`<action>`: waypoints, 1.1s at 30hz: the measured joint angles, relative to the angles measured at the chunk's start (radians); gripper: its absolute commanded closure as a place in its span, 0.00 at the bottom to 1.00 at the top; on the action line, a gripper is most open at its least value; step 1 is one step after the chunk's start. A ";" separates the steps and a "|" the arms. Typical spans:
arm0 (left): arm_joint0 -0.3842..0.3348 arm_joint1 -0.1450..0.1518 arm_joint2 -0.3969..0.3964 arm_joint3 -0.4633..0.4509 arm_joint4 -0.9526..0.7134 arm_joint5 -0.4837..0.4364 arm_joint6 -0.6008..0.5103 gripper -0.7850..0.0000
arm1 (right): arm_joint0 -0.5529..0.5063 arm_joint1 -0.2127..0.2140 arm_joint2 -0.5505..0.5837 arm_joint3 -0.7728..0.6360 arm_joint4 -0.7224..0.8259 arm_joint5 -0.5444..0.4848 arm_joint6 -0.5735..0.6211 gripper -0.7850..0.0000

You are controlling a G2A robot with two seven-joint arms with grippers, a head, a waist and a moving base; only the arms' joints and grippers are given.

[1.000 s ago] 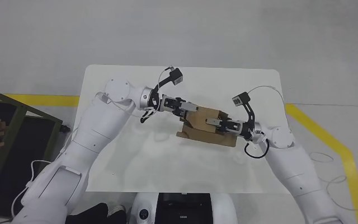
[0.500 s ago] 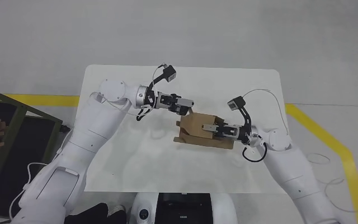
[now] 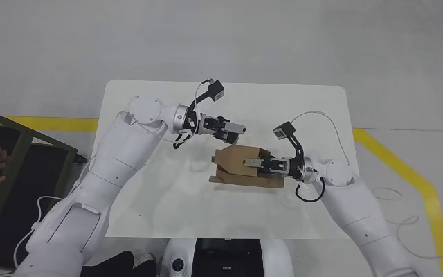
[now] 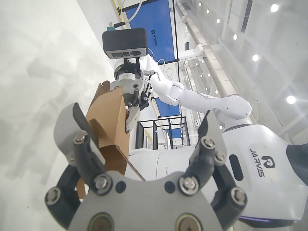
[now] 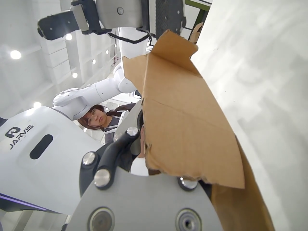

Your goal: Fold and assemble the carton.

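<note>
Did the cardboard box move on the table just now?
Yes. The carton slid a little toward the near edge of the table and toward the robot's left, with the right gripper holding it.

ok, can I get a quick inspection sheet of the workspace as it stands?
surface: white table, carton near its middle.
job's things: brown carton, partly erected, flaps loose.
clutter: nothing seen.
grippers: left gripper open, just off the carton's far side; right gripper shut on a carton wall.
cables: white cable loops from the right wrist camera above the table; thin cables on the floor.
surroundings: grey floor, yellow line, dark frame beside the table.
</note>
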 measured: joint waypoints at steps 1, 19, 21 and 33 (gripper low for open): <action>-0.002 -0.001 0.002 0.002 -0.002 0.001 -0.003 0.00 | 0.002 -0.001 -0.003 0.001 0.000 0.000 0.000 1.00; -0.013 -0.003 -0.004 0.020 -0.013 -0.008 -0.012 0.00 | 0.009 -0.001 0.024 0.023 0.005 -0.021 -0.032 1.00; -0.008 -0.001 -0.011 0.014 -0.010 -0.006 -0.010 0.00 | 0.006 0.001 0.033 0.020 -0.015 -0.022 -0.050 1.00; 0.017 0.007 -0.027 -0.038 0.012 0.006 0.003 0.00 | -0.022 0.010 0.083 -0.019 -0.062 0.001 -0.144 1.00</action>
